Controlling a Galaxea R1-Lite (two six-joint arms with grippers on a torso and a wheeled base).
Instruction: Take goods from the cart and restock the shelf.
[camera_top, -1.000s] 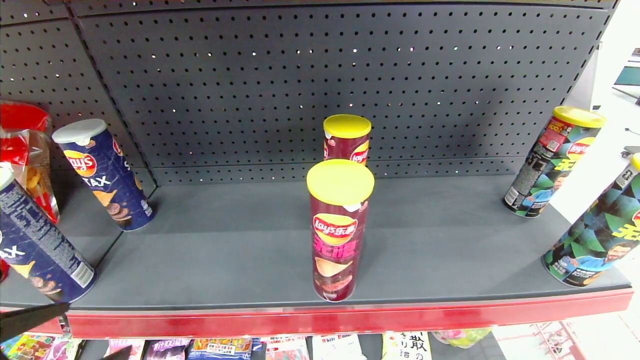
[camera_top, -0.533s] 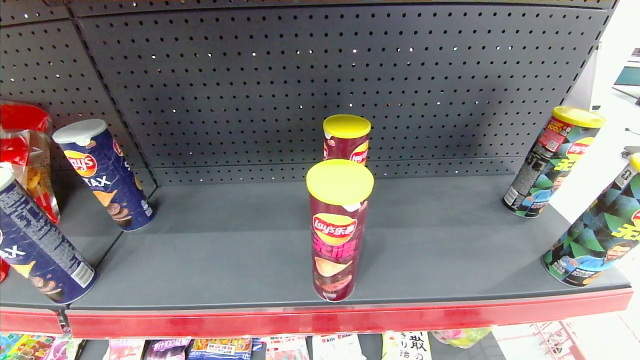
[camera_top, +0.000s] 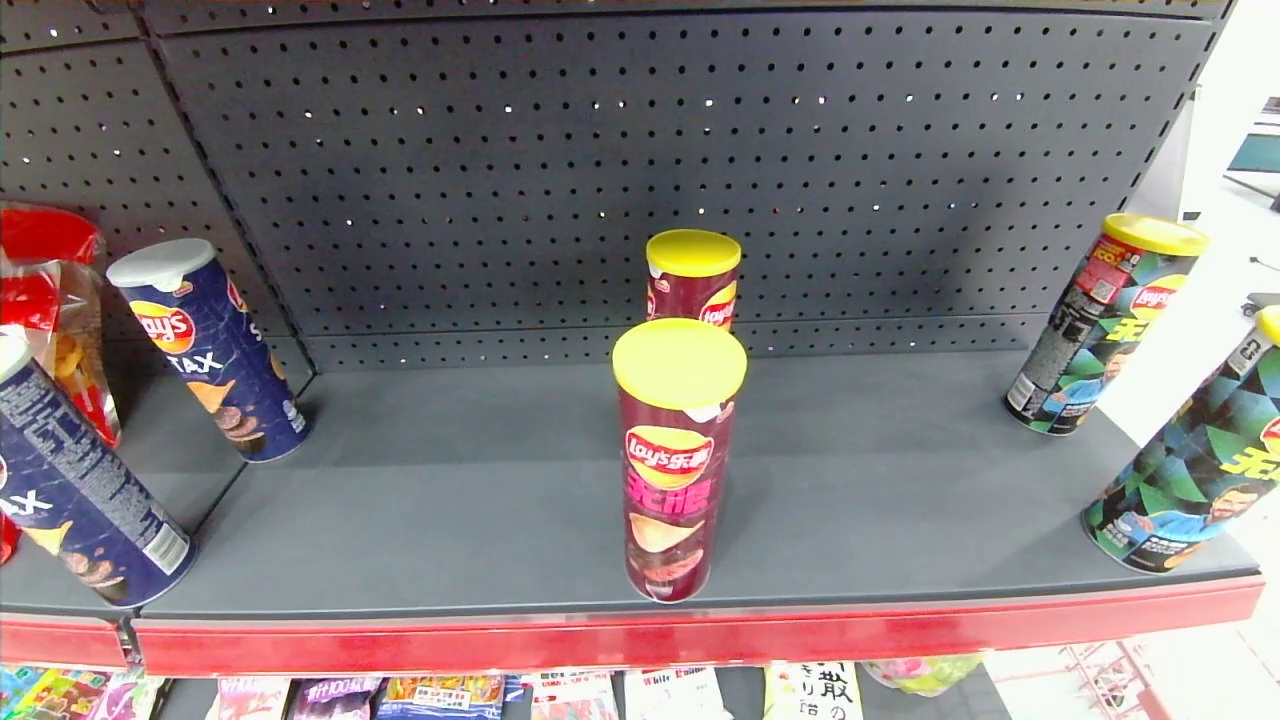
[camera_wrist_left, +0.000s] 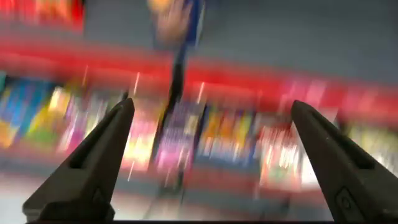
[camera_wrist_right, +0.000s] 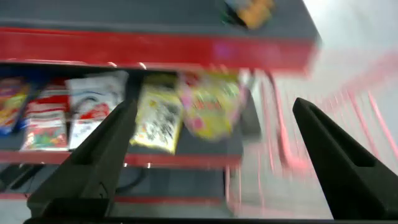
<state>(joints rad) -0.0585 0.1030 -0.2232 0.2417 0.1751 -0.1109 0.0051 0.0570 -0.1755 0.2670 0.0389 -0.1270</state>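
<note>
Left gripper: fingers spread wide, empty, facing the shelf at its red front edge. Right gripper: equally wide, empty, facing packets on the lower tier. Front maroon can: upright, centre, near edge. Rear maroon can: directly behind. Blue cans: left. Green cans: right.

The grey shelf carries two maroon cans, one behind the other. At left stand blue cans, at right green-patterned cans, apparently upright.
</note>
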